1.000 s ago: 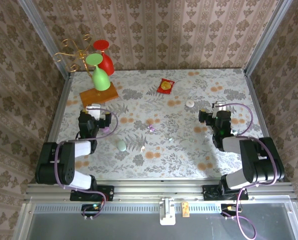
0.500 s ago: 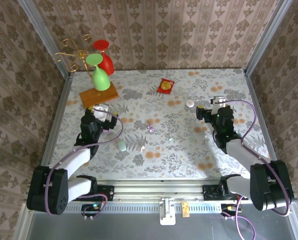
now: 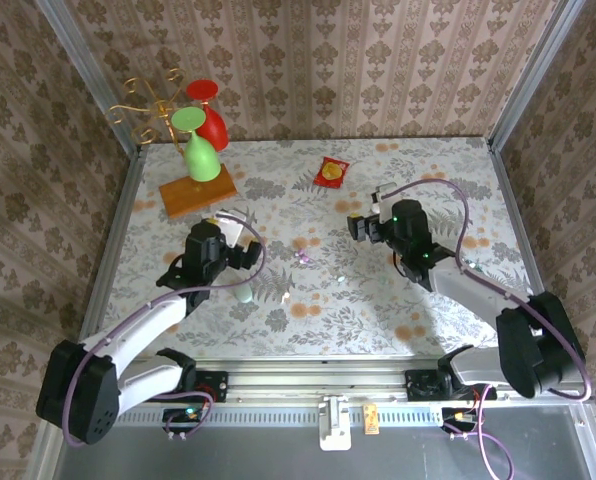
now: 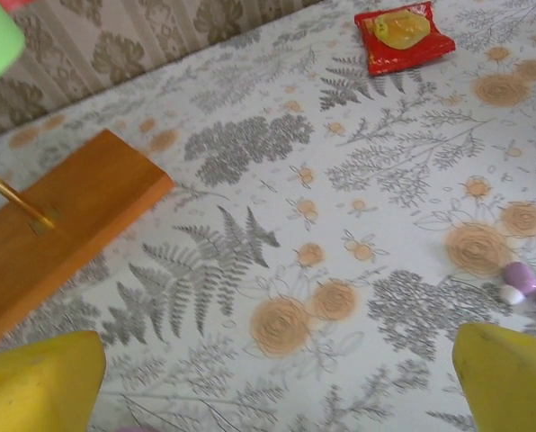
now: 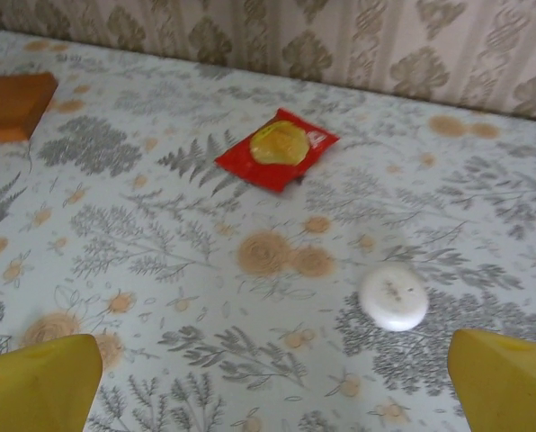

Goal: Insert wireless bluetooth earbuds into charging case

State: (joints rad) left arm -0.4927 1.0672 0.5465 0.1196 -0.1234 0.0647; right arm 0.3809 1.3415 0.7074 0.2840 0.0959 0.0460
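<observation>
Both arms have swung inward from the side edges over the last second. The left claw (image 4: pixel 277 382) now hangs with the lilac earbuds (image 3: pixel 301 257) at its 3 o'clock, jaws spread wide and empty; a mint case (image 3: pixel 243 291) lies at its 6 o'clock. The right claw (image 5: pixel 272 382), equally wide and empty, hovers beside a white case (image 5: pixel 393 298). The earbuds lie loose mid-surface (image 3: pixel 428 320), at 6 o'clock of the red packet (image 3: pixel 331 171). I judge the reach has begun and nothing is gripped yet
</observation>
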